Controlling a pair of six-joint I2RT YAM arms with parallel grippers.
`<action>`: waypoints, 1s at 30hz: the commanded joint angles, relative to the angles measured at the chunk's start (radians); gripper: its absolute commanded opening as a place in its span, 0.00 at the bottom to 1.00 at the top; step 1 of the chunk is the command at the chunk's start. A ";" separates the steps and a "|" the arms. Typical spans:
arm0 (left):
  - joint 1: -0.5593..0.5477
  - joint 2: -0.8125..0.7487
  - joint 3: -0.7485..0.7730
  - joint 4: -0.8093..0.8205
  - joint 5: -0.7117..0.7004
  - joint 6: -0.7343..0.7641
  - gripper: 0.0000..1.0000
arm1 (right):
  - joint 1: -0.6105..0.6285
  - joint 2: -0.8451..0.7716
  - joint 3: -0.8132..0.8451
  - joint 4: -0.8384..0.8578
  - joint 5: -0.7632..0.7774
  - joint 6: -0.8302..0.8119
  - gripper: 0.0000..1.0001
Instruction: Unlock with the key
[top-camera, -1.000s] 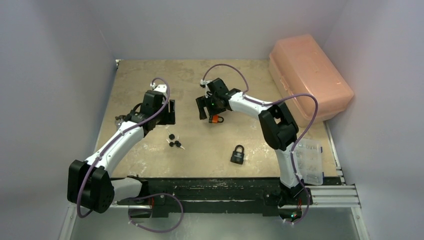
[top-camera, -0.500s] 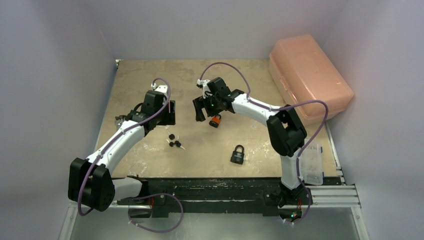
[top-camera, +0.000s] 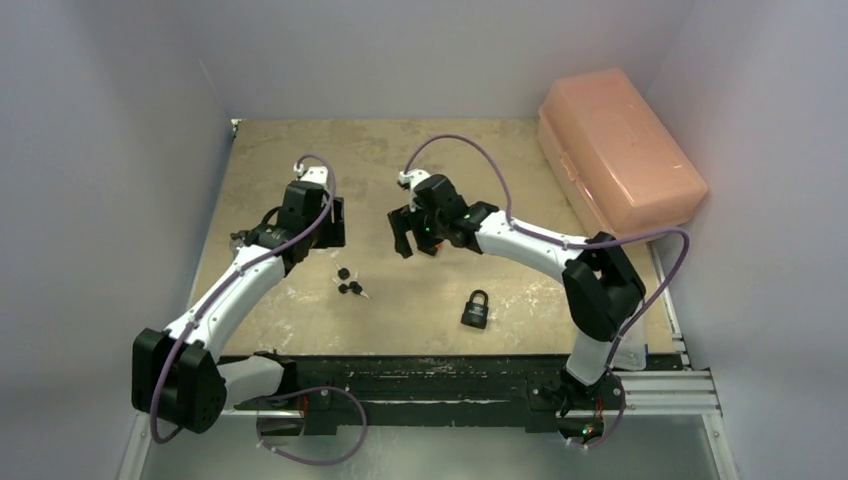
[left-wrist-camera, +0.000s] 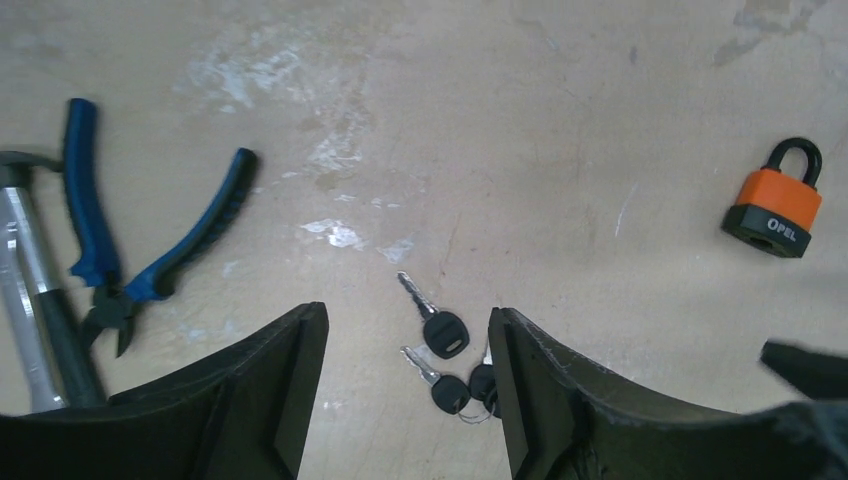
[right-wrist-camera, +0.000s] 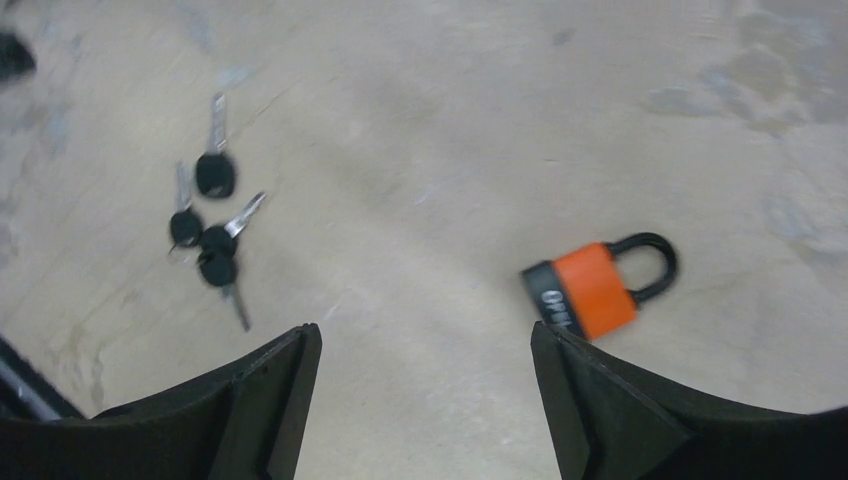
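On your tan table (top-camera: 300, 160), the pink plastic case (top-camera: 620, 150) fills the far right corner. Your left gripper (left-wrist-camera: 405, 325) hangs with its jaws parted and empty, and your right gripper (right-wrist-camera: 425, 335) is spread wide, holding nothing. Blue-handled pliers (left-wrist-camera: 140, 235) lie left of the left gripper. The orange padlock (right-wrist-camera: 592, 292) lies flat below the right gripper, and the black padlock (top-camera: 476, 308) is nearer the arm bases. The bunch of keys (left-wrist-camera: 447, 358) lies beneath the left gripper.
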 joint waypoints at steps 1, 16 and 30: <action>-0.005 -0.156 0.021 0.034 -0.147 -0.015 0.65 | 0.098 -0.026 -0.003 0.082 -0.037 -0.157 0.86; 0.019 -0.432 -0.025 0.088 -0.291 -0.036 0.65 | 0.265 0.283 0.359 0.047 0.139 0.024 0.78; 0.042 -0.463 -0.033 0.101 -0.256 -0.038 0.65 | 0.318 0.467 0.533 -0.037 0.173 0.057 0.70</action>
